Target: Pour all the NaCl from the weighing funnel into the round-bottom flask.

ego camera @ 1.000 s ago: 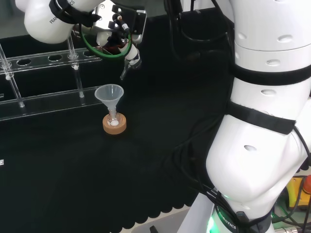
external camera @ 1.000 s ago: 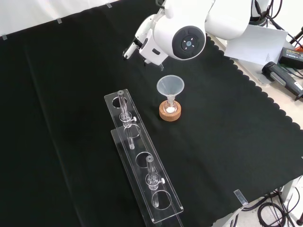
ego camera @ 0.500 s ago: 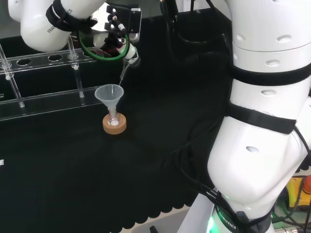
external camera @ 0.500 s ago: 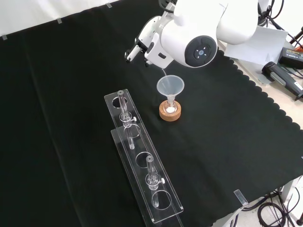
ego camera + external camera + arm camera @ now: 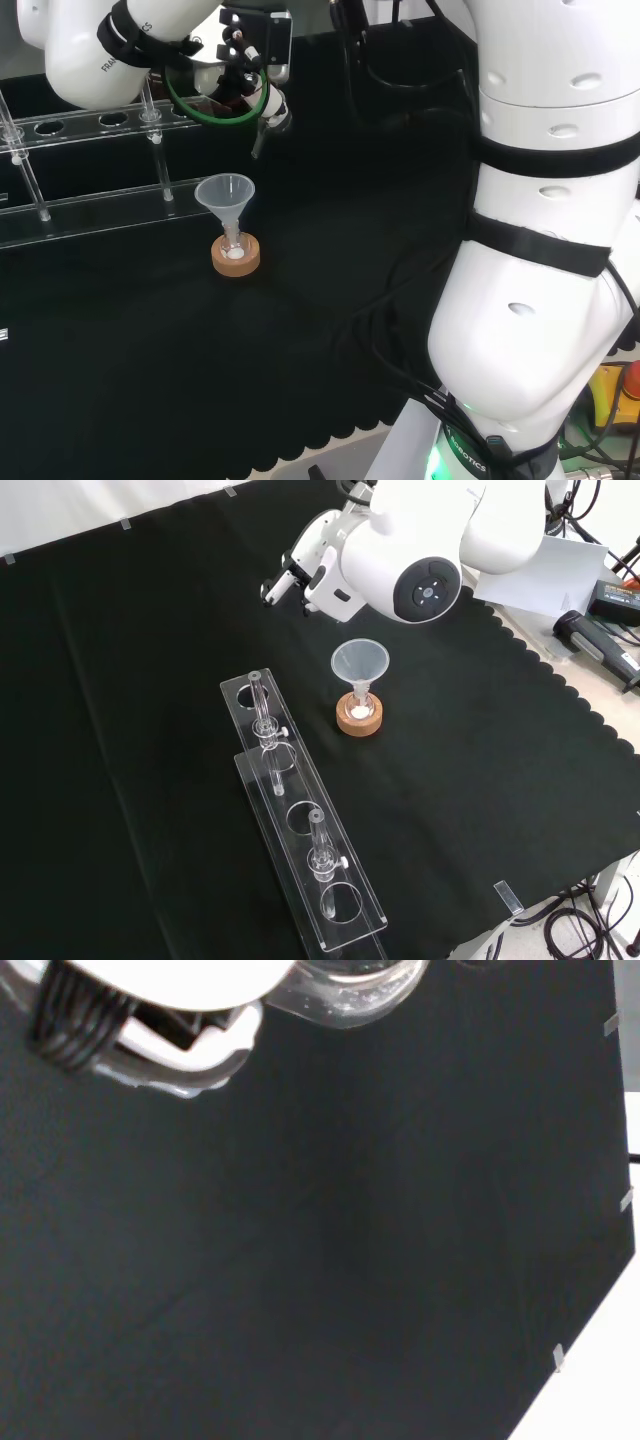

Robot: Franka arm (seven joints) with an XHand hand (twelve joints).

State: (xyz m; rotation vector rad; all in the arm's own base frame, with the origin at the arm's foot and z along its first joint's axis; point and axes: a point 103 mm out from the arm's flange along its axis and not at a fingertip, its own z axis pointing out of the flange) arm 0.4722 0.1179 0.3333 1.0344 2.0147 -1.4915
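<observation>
Fingers of the black and white hand pinch the clear glass weighing funnel, I judge. I hold its spout tilted down above the clear plastic funnel feeding the small round-bottom flask.

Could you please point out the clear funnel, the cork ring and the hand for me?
clear funnel [image 5: 360, 661], front view, on its cone.
cork ring [image 5: 236, 262], head view, on its front side.
hand [image 5: 284, 580], front view, on a finger.
</observation>
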